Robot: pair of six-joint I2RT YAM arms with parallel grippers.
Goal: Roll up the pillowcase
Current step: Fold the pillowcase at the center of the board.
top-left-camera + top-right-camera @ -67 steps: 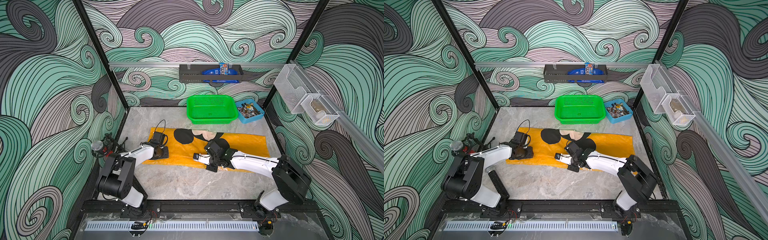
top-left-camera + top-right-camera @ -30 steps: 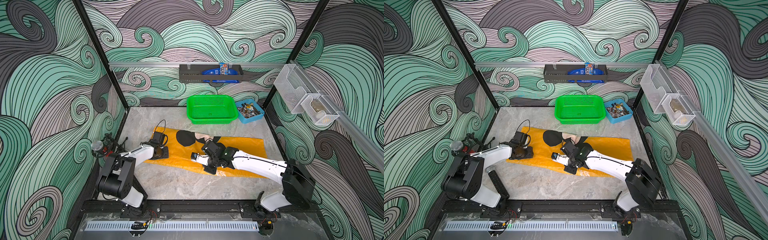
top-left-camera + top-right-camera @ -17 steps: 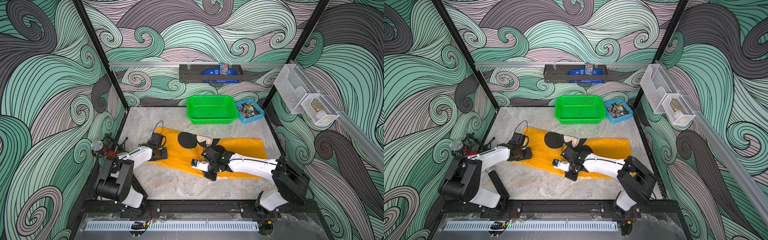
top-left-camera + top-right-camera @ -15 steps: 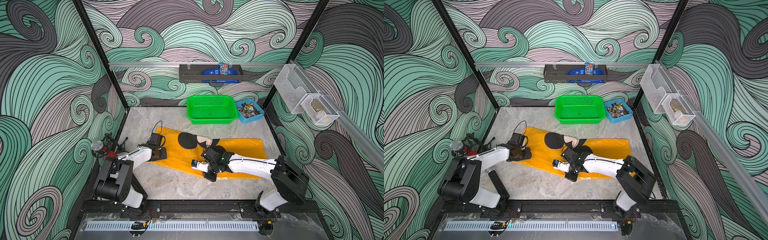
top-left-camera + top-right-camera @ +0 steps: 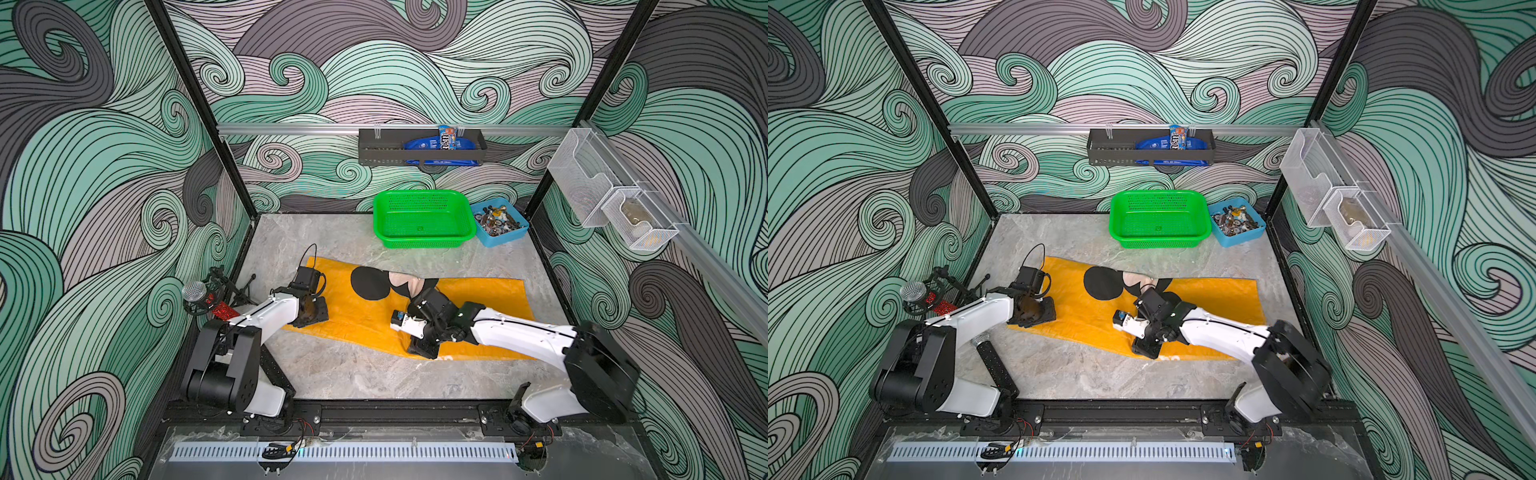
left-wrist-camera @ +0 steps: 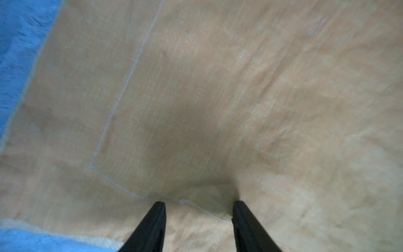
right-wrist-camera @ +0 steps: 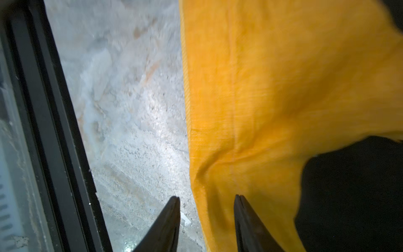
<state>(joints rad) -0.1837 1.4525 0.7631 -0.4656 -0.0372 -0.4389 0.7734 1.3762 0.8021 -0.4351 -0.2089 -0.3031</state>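
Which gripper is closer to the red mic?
Left. The left gripper sits on the end of the pillowcase nearest the red microphone; the right gripper is at its front edge, farther across the table.

Two white-and-black robot arms reach low and inward from the near corners. The left arm (image 5: 266, 314) bends its wrist downward, and the left gripper (image 6: 197, 207) points down with its jaws parted. The right arm (image 5: 519, 332) stretches out almost flat, and the right gripper (image 7: 207, 200) is parted too.
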